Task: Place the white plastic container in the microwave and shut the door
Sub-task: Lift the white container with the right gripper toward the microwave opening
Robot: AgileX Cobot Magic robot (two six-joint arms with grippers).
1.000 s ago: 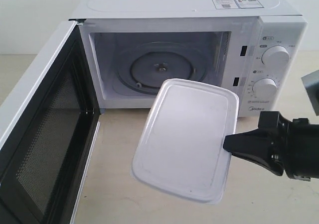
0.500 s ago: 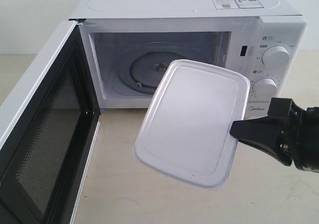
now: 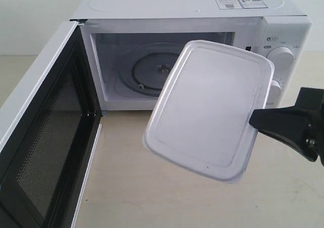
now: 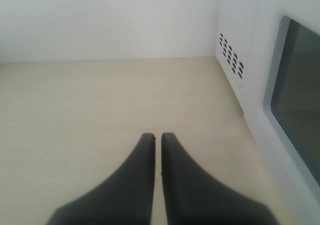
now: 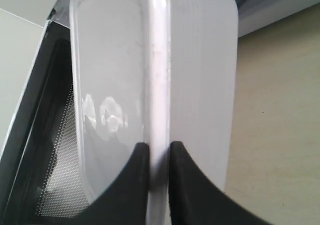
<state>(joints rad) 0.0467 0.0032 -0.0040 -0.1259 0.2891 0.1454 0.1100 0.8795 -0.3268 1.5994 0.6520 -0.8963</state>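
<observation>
The white plastic container [image 3: 210,109] hangs in the air in front of the microwave [image 3: 187,15], tilted with its lid facing the camera. My right gripper [image 3: 253,120] is shut on the rim at its right edge; the right wrist view shows the rim [image 5: 159,85] pinched between the black fingers of that gripper [image 5: 160,147]. The door [image 3: 40,131] stands wide open at the left, its mesh window facing inward. The glass turntable [image 3: 149,71] is bare inside. My left gripper [image 4: 157,136] is shut on nothing, over the table beside the microwave's side.
The container covers part of the lower knob [image 3: 276,91] and the oven's right opening edge. The upper knob [image 3: 280,57] shows. Beige tabletop [image 3: 126,187] lies in front of the oven. The vent holes [image 4: 231,56] show in the left wrist view.
My right gripper has lifted the container upward and to the right, closer to the oven opening. The container now overlaps the control panel. The door has not moved.
</observation>
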